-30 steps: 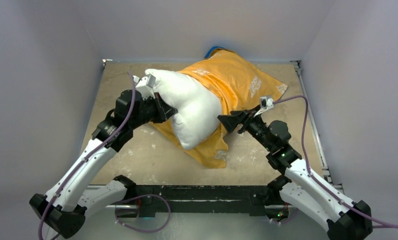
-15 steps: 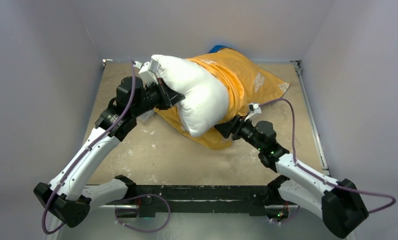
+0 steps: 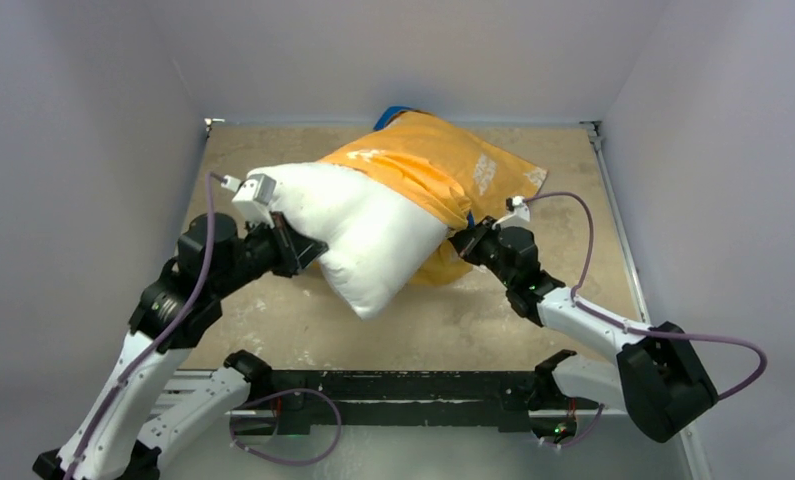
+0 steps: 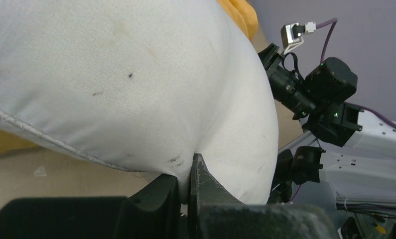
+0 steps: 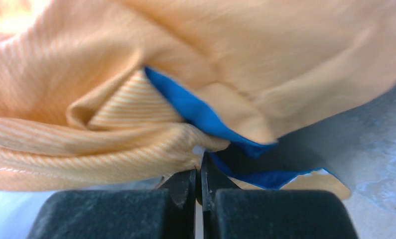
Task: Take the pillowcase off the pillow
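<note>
the left gripper [image 4: 190, 167] is pinched shut on a pleat of the plump white rectangular cushion, the pillow [image 3: 363, 235], which bulges above and beyond its fingertips. the right gripper [image 5: 199, 167] is closed too, its tips seemingly nipping a fold of the thin orange-yellow fabric pillowcase [image 3: 428, 165] right beside the blue lining [image 5: 196, 112]. the rest of the cover lies ahead of it, over the pillow's far half. both things look soft and light. the pillow squashes, so a shallow pinch may slip. the pillowcase is thin and best held at its open hem. the sandy tabletop [image 3: 273, 320] lies beneath and the grey walls [image 3: 93, 150] stand close around, limiting pulling room.
</note>
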`<state>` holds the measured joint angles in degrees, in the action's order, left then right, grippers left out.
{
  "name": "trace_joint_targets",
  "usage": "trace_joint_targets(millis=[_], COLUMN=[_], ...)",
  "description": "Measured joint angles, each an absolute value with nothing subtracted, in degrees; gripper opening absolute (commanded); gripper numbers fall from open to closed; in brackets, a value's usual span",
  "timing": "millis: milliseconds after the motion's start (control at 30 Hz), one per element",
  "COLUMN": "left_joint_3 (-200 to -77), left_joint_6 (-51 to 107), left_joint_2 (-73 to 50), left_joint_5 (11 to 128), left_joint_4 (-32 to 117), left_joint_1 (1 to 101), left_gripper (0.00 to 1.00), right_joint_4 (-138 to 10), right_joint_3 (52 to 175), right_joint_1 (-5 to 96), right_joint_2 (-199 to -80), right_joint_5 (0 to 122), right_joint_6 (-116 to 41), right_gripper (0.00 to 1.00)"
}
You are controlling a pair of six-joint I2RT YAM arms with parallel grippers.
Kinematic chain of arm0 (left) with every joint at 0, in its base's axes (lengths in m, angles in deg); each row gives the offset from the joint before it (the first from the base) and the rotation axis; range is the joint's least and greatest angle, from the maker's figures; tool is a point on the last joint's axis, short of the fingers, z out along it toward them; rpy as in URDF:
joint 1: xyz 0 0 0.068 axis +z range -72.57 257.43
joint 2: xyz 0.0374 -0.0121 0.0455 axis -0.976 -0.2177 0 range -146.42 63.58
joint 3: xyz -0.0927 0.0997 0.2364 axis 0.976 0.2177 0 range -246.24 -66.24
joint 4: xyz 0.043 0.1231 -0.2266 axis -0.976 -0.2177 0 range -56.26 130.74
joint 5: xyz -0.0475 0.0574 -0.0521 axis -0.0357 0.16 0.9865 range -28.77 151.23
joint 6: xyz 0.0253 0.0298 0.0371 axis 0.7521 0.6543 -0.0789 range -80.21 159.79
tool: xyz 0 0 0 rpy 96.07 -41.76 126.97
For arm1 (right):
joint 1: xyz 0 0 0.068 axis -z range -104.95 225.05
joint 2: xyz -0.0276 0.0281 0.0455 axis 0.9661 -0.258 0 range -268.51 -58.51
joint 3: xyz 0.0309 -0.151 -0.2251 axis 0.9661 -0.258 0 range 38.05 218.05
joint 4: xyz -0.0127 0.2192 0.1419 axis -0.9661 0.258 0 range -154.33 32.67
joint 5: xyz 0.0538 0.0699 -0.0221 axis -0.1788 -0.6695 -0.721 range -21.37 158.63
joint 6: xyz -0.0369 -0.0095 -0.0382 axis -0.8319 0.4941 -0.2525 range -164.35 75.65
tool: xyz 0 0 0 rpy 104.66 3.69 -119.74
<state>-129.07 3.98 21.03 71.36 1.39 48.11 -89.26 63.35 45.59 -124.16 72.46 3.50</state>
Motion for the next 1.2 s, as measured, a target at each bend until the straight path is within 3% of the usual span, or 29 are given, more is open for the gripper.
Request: trace_joint_targets(millis=[200,467,633,833,1000,1100,1200], left_joint_3=[-126.93,-115.43,-110.34,-105.05,-103.30,-105.66,-110.38], left_joint_6=[6.62,7.17,4.11,-2.40,-4.81,-4.11,-2.69], left_joint_2=[30.06,29.27,26.10,22.45,13.52,2.94,-5.85], left_joint_5=[69.41,80.08,86.72,89.85,79.64,70.72,65.22], left_joint_4=[-6.98,-3.07,4.87,20.89,32.38,36.10,36.36], left_joint_1=[48.08,48.11,48.08,44.70,26.84,14.49,7.30], left_gripper=[0.00,0.00,0.00,0.00,0.01,0.17,0.46], right_joint_4=[-88.21,-80.45,-77.15,-74.55,-72.93,-71.95,-71.10], right_joint_3=[64.24,68.53,74.65,80.57,81.23,81.23,81.23], right_joint_1=[49.31,51.17,51.65,51.65,51.63,51.65,51.65], right_joint_2=[-125.36,-118.83,-109.91,-106.41,-107.49,-108.80,-109.61], right_joint_5=[72.05,73.27,73.23,67.02,60.81,58.96,58.13], right_joint_6=[3.79,-2.75,-7.62,-11.69,-13.44,-14.12,-14.64], right_gripper=[0.03,0.55,0.79,0.88,0.90,0.91,0.93])
